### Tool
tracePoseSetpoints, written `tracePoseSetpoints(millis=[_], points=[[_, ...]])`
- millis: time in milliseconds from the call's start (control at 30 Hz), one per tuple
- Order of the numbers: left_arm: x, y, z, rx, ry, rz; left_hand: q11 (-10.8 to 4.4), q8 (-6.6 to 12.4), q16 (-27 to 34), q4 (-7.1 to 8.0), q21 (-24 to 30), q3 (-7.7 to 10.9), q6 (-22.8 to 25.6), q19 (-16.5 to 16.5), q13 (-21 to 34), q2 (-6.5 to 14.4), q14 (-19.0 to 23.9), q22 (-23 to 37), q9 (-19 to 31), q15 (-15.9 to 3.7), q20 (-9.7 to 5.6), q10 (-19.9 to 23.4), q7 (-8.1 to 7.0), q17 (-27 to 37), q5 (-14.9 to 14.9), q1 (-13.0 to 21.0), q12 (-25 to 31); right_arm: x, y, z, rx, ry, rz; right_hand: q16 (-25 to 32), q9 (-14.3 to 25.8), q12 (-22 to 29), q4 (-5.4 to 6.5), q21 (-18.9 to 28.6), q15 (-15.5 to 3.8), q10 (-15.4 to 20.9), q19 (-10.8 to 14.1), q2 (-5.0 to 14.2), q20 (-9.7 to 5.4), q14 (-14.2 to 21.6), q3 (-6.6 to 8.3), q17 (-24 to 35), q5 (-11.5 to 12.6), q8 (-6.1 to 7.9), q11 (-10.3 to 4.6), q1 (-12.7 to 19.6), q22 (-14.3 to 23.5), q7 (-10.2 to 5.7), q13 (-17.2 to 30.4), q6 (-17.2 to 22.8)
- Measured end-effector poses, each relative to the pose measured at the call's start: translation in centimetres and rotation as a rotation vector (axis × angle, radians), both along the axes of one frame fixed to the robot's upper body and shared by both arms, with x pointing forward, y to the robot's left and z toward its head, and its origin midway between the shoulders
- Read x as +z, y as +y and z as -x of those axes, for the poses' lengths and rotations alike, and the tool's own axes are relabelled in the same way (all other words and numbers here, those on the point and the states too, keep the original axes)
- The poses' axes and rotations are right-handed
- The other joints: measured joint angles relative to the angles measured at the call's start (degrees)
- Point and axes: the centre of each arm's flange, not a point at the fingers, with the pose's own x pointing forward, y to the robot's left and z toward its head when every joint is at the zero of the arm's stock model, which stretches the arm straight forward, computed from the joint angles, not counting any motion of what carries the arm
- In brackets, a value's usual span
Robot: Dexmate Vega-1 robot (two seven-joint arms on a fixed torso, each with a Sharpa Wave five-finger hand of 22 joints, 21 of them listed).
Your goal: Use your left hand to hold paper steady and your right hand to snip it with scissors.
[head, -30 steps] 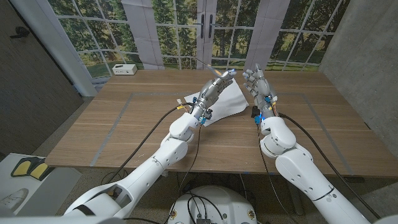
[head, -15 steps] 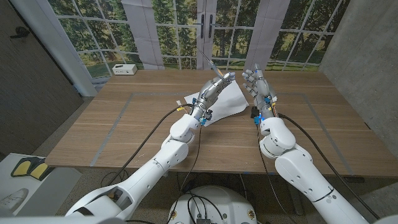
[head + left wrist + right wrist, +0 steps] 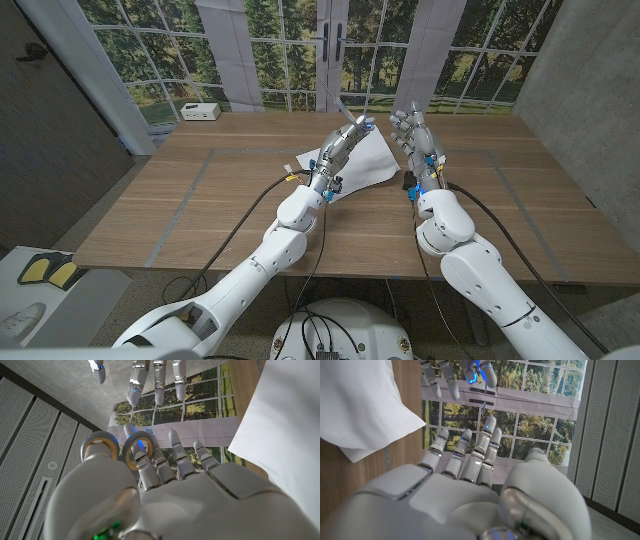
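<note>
A white paper sheet (image 3: pixel 367 166) lies on the wooden table (image 3: pixel 200 200), past the middle. My left hand (image 3: pixel 340 148) hangs above the sheet's near-left part and does not touch it. It holds the scissors (image 3: pixel 336 103), whose thin blades point up and away. In the left wrist view the scissors' two grey loops (image 3: pixel 100 447) sit on that hand's thumb and a finger, with the paper (image 3: pixel 285 435) beside it. My right hand (image 3: pixel 413 138) stands upright to the right of the sheet, fingers spread, holding nothing. The right wrist view shows the right hand (image 3: pixel 460 495) and the paper (image 3: pixel 365 405).
A small white box (image 3: pixel 200 111) sits at the table's far left edge. Behind the table runs a wall of windows with a door. Cables trail along both forearms over the near half of the table.
The left hand has turned a little, so the scissors' blades now point more steeply upward. The right hand and the paper stay where they were.
</note>
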Motion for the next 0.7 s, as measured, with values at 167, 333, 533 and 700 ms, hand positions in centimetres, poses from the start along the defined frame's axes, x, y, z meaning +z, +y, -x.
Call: tracePoseSetpoints(millis=[167,333,533,700], points=[[-0.18,-0.07,-0.34,0.022,0.004,0.008,0.0,-0.12,0.0,0.32,0.0,-1.7,0.8,0.1,1.4,-1.7,0.0,0.0,0.0,0.0,-0.08,0.0,0.64,0.2,0.4,-1.2,0.8,0.05,0.03,0.18,-0.003,-0.009,0.0,0.0,0.0,0.0,0.24,0.0,0.0,0.3,0.0,-0.21,0.0,0.0,-0.24,0.0,0.0,-0.3,-0.27,-0.3,0.0,0.0,0.0,0.0],[-0.11,0.0,-0.33,0.041,-0.003,0.009,0.0,-0.6,0.0,0.65,-0.3,-3.94,1.5,0.5,2.8,-3.6,0.2,0.0,0.0,-0.22,0.33,0.0,1.33,0.4,1.0,-2.7,1.8,0.06,0.03,0.28,-0.005,-0.014,-0.001,0.0,0.0,0.0,0.25,0.0,0.0,0.5,-0.2,-0.5,0.24,0.0,-0.68,0.0,0.0,-0.51,-0.05,-0.6,0.0,0.31,-0.3,0.3],[-0.03,0.16,-0.24,0.06,-0.01,0.005,-0.3,-1.54,-0.5,1.36,-0.8,-6.37,1.5,0.4,3.7,-5.6,0.2,0.0,0.0,-0.21,0.87,-0.6,1.36,0.4,1.5,-4.2,2.0,0.14,0.07,0.38,-0.003,-0.019,0.001,0.0,0.0,0.0,0.26,0.0,0.0,0.5,-0.3,-0.5,0.32,0.0,-0.68,0.0,0.0,-0.89,-0.05,-0.6,0.0,0.31,-0.3,0.3],[-0.01,0.28,-0.14,0.071,-0.013,0.006,-0.13,-1.7,-0.5,1.52,-0.8,-7.33,2.0,0.3,3.4,-6.1,0.2,0.0,0.0,-0.21,1.18,-1.0,1.9,0.4,1.8,-4.7,2.0,0.23,0.08,0.45,-0.003,-0.024,0.003,0.2,0.3,0.0,0.26,0.0,0.0,0.5,-0.3,-0.5,0.32,0.0,-0.68,0.0,0.0,-1.08,-0.05,-0.6,0.0,0.31,-0.3,0.3]])
